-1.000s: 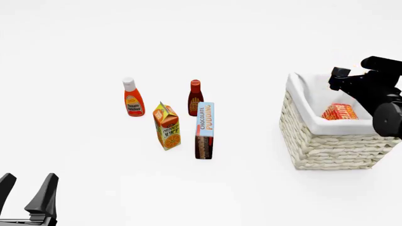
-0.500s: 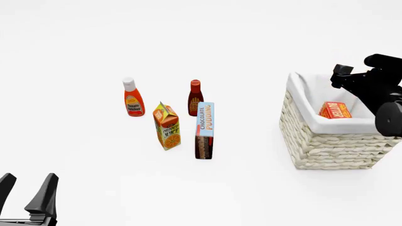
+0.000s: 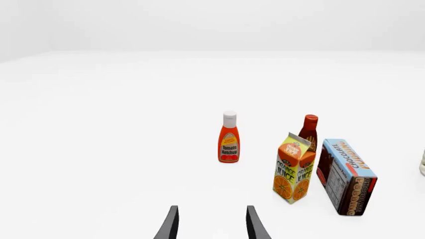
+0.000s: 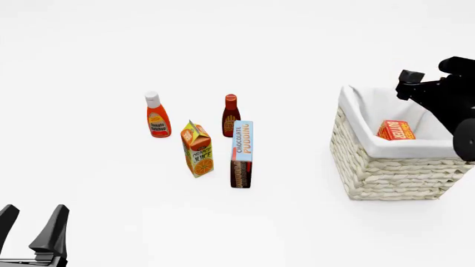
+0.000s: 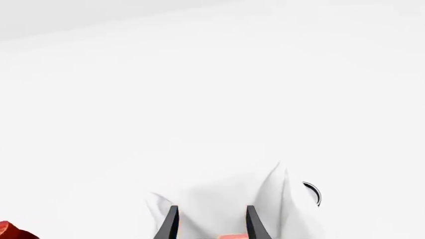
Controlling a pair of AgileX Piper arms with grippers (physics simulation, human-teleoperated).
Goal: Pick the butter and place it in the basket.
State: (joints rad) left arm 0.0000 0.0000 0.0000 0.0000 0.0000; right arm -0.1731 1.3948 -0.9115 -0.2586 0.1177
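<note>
The small rectangular red-and-orange butter carton [image 4: 395,130] lies inside the large square cream-white woven wicker basket [image 4: 386,172], on the white cloth liner [image 4: 356,119] that folds over the rim, and nothing holds it. The black right pincer [image 5: 210,224] hangs above the far right part of the basket; its two fingers [image 5: 170,223] stand spread, with an empty gap between them, and the butter carton is below the pincer and apart from it. In the right wrist view, a small orange-red piece shows at the picture's edge between the fingertips, over the white liner, but too little of it shows to name it. In the front view the right pincer [image 4: 412,83] is partly cut by the picture's edge, so its fingertips are not clear there. The black left pincer [image 3: 210,224] is low over the white table [image 4: 111,194], well apart from the basket, and its fingers are also spread and hold nothing. Ahead of the left pincer stand an orange ketchup bottle with white cap [image 4: 157,115], a dark red sauce bottle [image 4: 231,115], a gabled orange juice carton [image 4: 197,149] and a tall blue-and-brown chocolate pudding box [image 4: 241,154], near each other.
</note>
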